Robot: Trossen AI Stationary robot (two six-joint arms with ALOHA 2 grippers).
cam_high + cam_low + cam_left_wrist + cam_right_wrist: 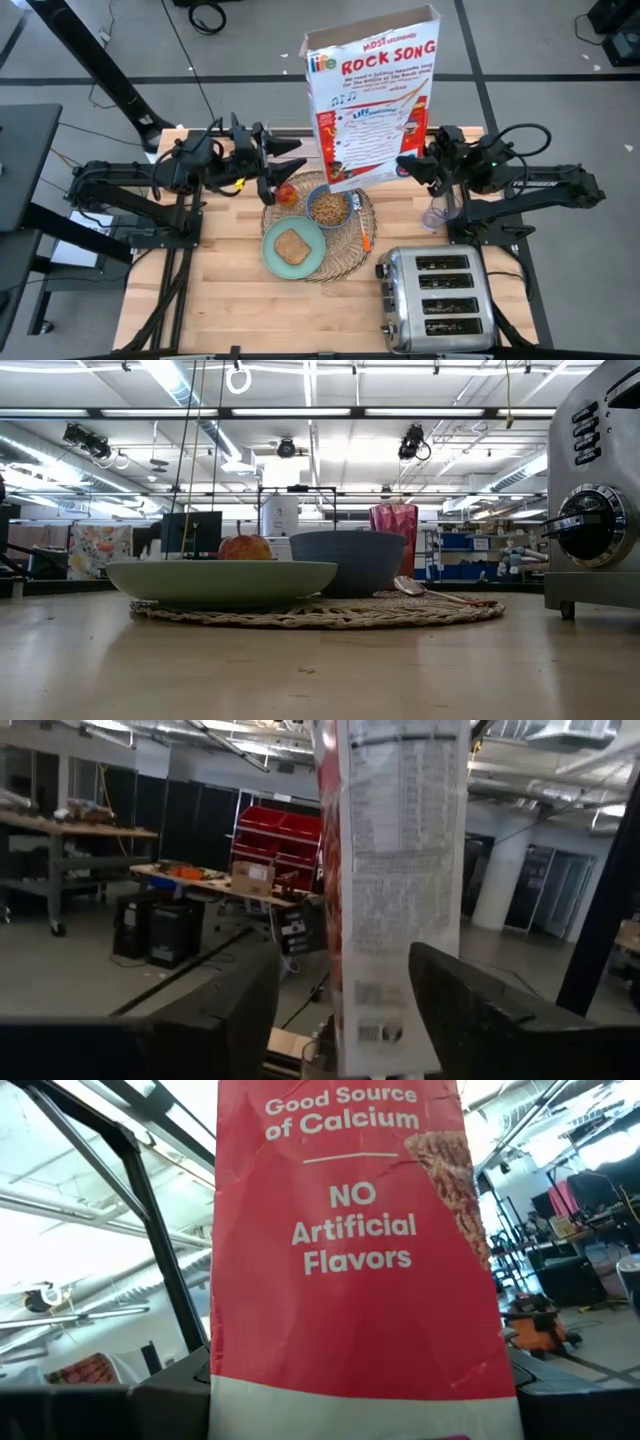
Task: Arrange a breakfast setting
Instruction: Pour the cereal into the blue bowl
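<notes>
My right gripper (408, 165) is shut on a tall white-and-red cereal box (372, 100), held upright with its open top up, above the blue bowl (328, 207) of cereal. My left gripper (292, 160) is open; its fingers stand on either side of the box's other narrow side (395, 900), and I cannot tell whether they touch it. On the round wicker placemat (345, 262) rest the mint-green plate (272, 255) with the toast (292, 246), the bowl, the apple (287, 192) and the orange-handled utensil (366, 232). The red cup (393, 520) stands behind the bowl. My right gripper pinches the cereal box between its two fingers, one on each broad face, beside the red narrow side (350, 1330) near the box's lower end. The fingers come level from the table's right. The box stands upright, lifted clear of the table.
The chrome toaster (437, 300) stands at the table's near right corner, close to the placemat's right edge. The table's near left part (220, 300) is bare wood. Both arms reach in from opposite sides of the table.
</notes>
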